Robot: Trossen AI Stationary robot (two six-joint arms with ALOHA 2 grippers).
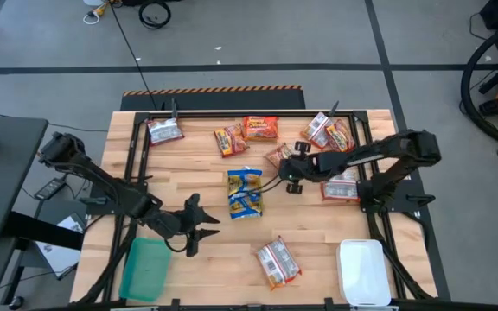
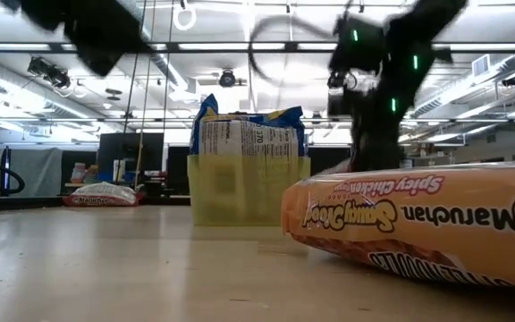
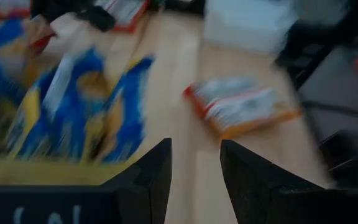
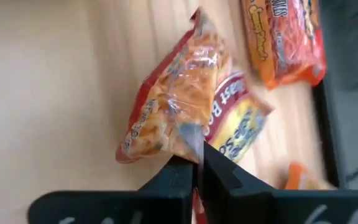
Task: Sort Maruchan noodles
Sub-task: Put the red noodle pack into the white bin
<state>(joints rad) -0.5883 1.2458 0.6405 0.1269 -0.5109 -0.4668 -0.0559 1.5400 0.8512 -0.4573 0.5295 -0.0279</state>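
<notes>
Several shiny noodle packets lie scattered on the wooden table (image 1: 188, 164). Blue-and-yellow packets (image 1: 245, 192) stand in a yellow tray (image 2: 240, 192) at the table's middle. My right gripper (image 1: 290, 170) is right of them, shut on an orange-red packet (image 1: 278, 155). My left gripper (image 1: 199, 222) is open over bare wood near the green tray (image 1: 145, 268), touching nothing. In the left wrist view the blue packets (image 3: 73, 106) and a silver-and-orange packet (image 3: 241, 109) lie ahead of it. Another orange packet (image 2: 418, 219) lies flat close to the low camera. My right gripper pinches the orange-red packet between its two shut fingers (image 4: 173, 177) at the packet's edge (image 4: 191, 140). The packet stretches away beyond the fingertips and is crumpled and tilted. Whether its far end rests on the table, I cannot tell.
Orange packets (image 1: 260, 128) and a silver-white packet (image 1: 164, 130) lie along the far edge, more (image 1: 342, 186) under the right arm, one (image 1: 277, 262) near the front. A white tray (image 1: 361, 272) sits at the near right corner. The silver-and-orange front packet lies between the trays.
</notes>
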